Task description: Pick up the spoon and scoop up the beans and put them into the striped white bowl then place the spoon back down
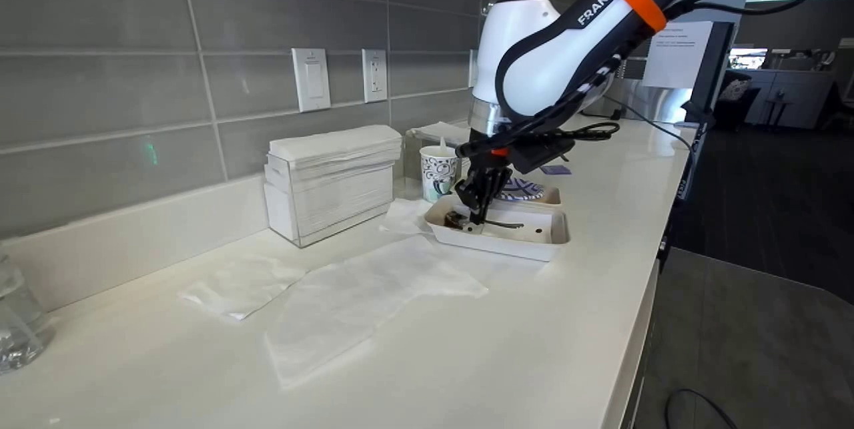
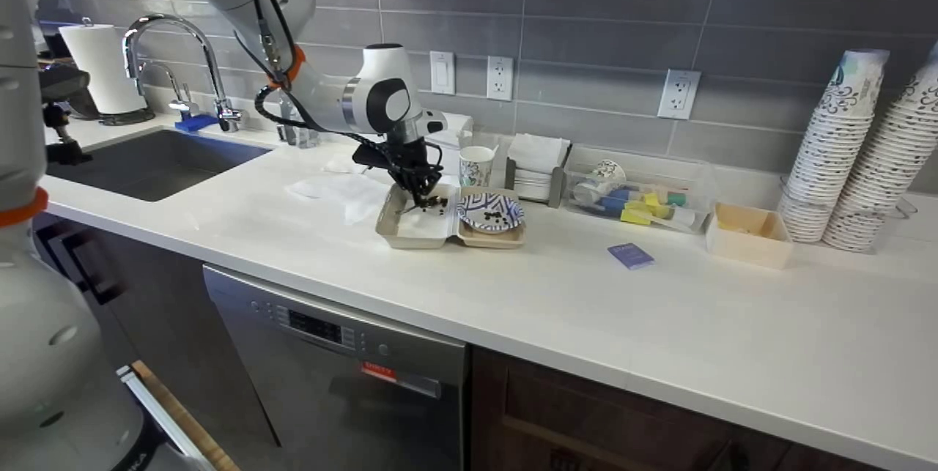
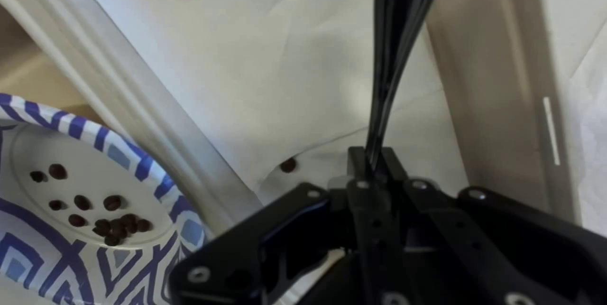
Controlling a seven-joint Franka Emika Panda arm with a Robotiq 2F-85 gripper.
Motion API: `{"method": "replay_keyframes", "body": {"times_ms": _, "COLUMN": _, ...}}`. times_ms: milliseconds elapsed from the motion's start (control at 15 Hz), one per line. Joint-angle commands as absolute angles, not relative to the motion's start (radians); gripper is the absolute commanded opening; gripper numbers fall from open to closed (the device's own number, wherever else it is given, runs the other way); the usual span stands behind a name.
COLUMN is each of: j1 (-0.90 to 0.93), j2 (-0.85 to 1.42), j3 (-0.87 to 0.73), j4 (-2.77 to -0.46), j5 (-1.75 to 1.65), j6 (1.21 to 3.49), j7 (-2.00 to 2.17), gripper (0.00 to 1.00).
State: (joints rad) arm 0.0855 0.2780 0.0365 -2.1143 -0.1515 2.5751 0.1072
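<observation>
In the wrist view, the gripper (image 3: 374, 160) is clamped tight on the spoon (image 3: 389, 53) by its handle, scoop end hidden. The striped bowl (image 3: 114, 167) alongside holds some beans (image 3: 114, 229). In an exterior view, the spoon lies low inside the tray (image 1: 490, 246). In an exterior view, loose beans (image 2: 438, 201) lie beside the gripper. For scooping, the probable step, the scoop end should slide under flat, then lift level.

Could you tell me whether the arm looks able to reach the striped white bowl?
Probably yes: the gripper, shut on the spoon, is near the uncovered striped white bowl, with only the box's low rim between them.
</observation>
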Motion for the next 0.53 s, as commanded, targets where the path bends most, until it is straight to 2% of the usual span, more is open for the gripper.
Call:
{"method": "replay_keyframes", "body": {"times_ms": 0, "j1": 0.089, "j2": 0.225, "j3": 0.036, "j4": -2.155, "j5": -0.132, "j6": 2.542, "j7": 0.107, "gripper": 0.02}}
{"method": "replay_keyframes", "body": {"times_ms": 467, "j1": 0.074, "j2": 0.139, "j3": 0.067, "j4": -2.188, "j5": -0.070, "j6": 2.370, "j7": 0.015, "gripper": 0.02}}
